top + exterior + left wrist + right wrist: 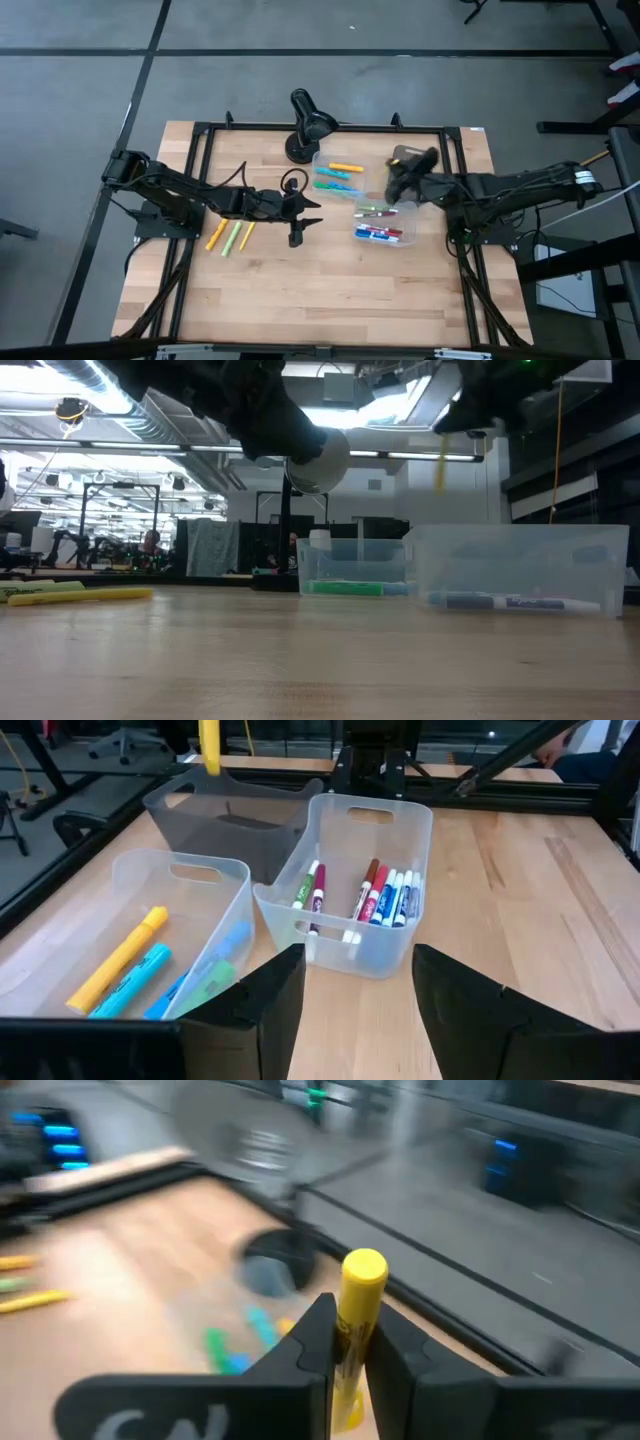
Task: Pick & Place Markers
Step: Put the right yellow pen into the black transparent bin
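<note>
A slim yellow marker (355, 1330) is clamped upright in the right hand (345, 1342), raised above the clear plastic bins (385, 222). The left hand (350, 995) is spread open and empty beside them. Loose yellow and green markers (232, 236) are left on the wooden worktop (330, 290).

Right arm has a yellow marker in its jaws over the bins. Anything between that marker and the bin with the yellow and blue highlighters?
Nothing visible. The right gripper holds the yellow marker in the air, above the bins' rims. The highlighter bin is open-topped, and the open left gripper sits off to its side, not over it.
</note>
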